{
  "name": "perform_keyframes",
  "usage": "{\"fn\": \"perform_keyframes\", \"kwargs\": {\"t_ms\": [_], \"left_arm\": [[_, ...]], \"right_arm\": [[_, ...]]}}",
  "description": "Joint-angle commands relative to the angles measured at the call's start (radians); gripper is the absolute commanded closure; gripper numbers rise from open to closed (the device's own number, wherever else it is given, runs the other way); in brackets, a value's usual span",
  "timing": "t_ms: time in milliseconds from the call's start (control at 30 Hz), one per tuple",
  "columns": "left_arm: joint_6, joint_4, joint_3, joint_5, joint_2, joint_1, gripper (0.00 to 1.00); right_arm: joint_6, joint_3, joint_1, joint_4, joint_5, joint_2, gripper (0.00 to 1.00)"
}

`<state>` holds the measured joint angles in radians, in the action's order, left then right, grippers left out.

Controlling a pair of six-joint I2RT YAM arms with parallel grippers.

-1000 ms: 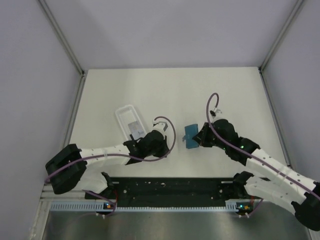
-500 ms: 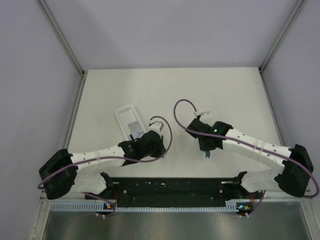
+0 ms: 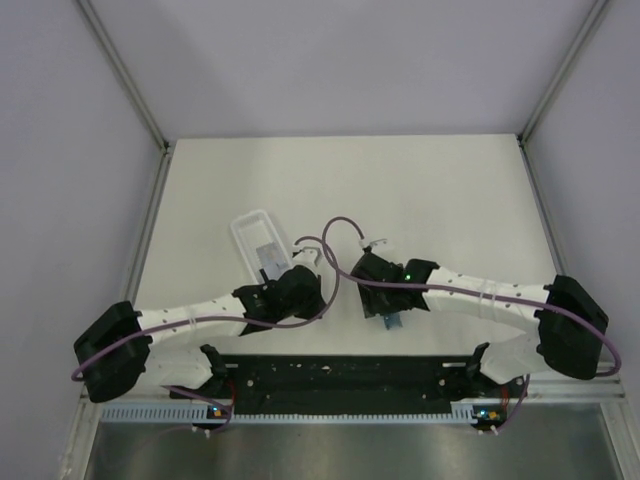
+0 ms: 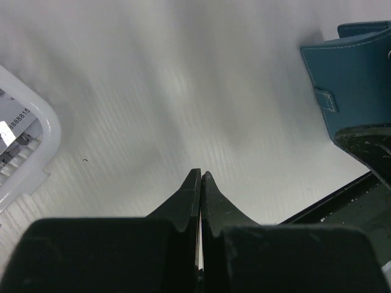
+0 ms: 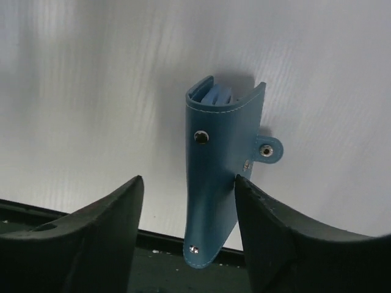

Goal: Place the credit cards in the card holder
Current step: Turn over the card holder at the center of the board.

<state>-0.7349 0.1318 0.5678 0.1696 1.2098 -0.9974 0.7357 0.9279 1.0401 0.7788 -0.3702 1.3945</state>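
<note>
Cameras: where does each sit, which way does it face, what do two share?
Top external: above and behind, overlooking the table; left arm and right arm show.
Left wrist: on the left arm, looking past the shut left gripper at tray corner and wallet.
Right wrist: on the right arm, looking past the open right gripper at the wallet.
Both wrist views share the wallet.

One reading only — a row of digits on the card (image 4: 10, 124) in the tray (image 4: 47, 131), roughly "8888815" — its start cut off at the left wrist view's edge.
</note>
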Motion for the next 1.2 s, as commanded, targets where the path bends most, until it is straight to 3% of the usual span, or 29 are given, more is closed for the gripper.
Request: {"fn": "perform_keyframes", "kwargs": {"t_ms": [0,200,333,400,567,733,1167], "left_arm": [[-0.017,-0.009,-0.017,0.022,-0.035,0.002,1.0],[-0.015,0.003,-0.022,0.033,-0.059,0.002,1.0],[-0.011,0.011,-0.006,0.034,-0.076,0.002,1.0],[0.0,0.011,0.006,0.033,-0.092,0.002,1.0],[0.063,-0.055,0.061,-0.042,-0.075,0.002,1.0],[0.081,-0.162,0.096,-0.153,0.028,-0.007,1.0],[0.049,-0.302,0.092,-0.236,0.235,-0.053,1.0]], "right_arm": [[-0.015,-0.075,0.009,-0.269,0.163,-0.123,0.35],[-0.018,-0.167,-0.079,-0.36,0.209,-0.339,0.35],[0.02,-0.256,-0.228,-0.293,0.197,-0.477,0.47],[0.018,-0.273,-0.278,-0.244,0.194,-0.511,0.48],[0.027,-0.314,-0.293,-0.225,0.201,-0.491,0.5],[0.062,-0.348,-0.296,-0.249,0.203,-0.447,0.6],[0.071,-0.388,-0.319,-0.3,0.212,-0.417,0.6]]}}
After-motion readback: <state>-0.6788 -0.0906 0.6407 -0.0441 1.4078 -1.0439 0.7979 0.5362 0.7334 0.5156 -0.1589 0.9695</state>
